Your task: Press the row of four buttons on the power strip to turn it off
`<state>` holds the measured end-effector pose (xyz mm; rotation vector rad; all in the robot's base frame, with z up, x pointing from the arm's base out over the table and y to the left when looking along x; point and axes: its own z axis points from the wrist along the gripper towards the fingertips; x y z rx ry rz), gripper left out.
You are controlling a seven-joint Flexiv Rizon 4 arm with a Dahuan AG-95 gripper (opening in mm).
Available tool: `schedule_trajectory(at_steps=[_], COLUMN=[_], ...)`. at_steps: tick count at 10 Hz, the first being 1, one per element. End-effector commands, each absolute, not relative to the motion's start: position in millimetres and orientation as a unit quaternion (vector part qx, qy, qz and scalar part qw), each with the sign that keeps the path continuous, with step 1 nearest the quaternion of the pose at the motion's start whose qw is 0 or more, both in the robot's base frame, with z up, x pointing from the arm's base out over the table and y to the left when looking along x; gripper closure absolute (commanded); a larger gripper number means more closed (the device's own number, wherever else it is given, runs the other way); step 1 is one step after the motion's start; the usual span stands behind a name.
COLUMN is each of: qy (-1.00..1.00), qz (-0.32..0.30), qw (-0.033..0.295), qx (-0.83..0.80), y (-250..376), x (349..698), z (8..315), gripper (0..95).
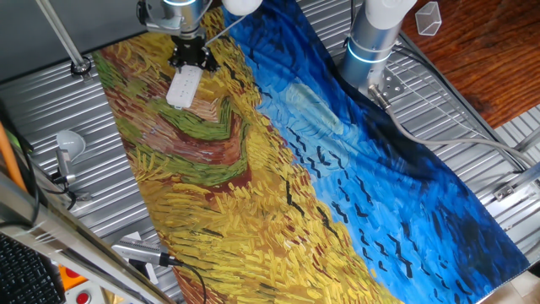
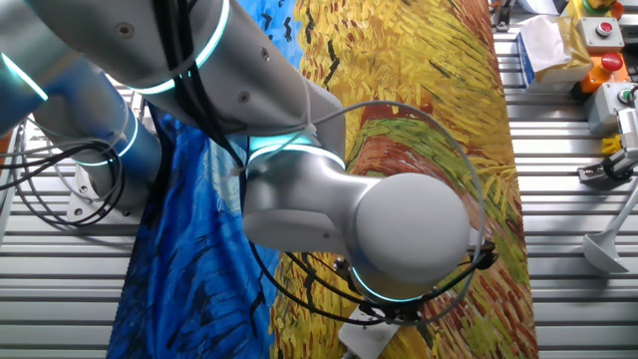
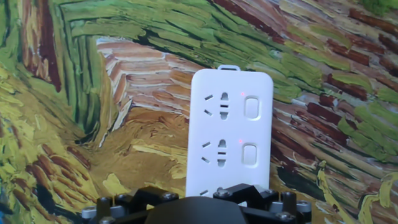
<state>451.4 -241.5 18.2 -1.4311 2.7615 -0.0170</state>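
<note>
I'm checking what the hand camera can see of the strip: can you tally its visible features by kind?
On the power strip, hand view:
Buttons: 2
Socket groups: 2 whole, a third partly hidden at the bottom edge
Small red lights: 2
Total: 6 whole features

My power strip (image 3: pixel 229 134) white, pale grey buttons (image 3: pixel 251 107); cloth (image 1: pixel 337 169) painted yellow, green, brown, blue strokes.

We see a ribbed metal desk (image 1: pixel 472 139) draped with a painted cloth (image 1: pixel 278 169) of yellow wheat field and blue sky. On the cloth, toward 11 o'clock in one fixed view, lies the white power strip (image 1: pixel 183 88), its buttons (image 3: pixel 252 107) facing up.
</note>
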Motion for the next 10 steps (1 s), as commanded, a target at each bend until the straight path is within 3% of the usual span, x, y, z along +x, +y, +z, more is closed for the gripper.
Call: schedule_trajectory(at_steps=[1,6,7,10], qy=[0.887,0.886,0.885,0.885], qz=[-0.006,-0.008,-0.012,-0.012], qw=[0.020,0.027,0.026,0.027], qx=[-0.462,-0.462,-0.464,-0.465], y=[-241.4,-241.2,-241.9,-246.4], x=[451.3,451.2,451.8,454.6], z=[14.0,7.9,8.2,9.2], gripper=[0.0,0.0,19.0,19.0])
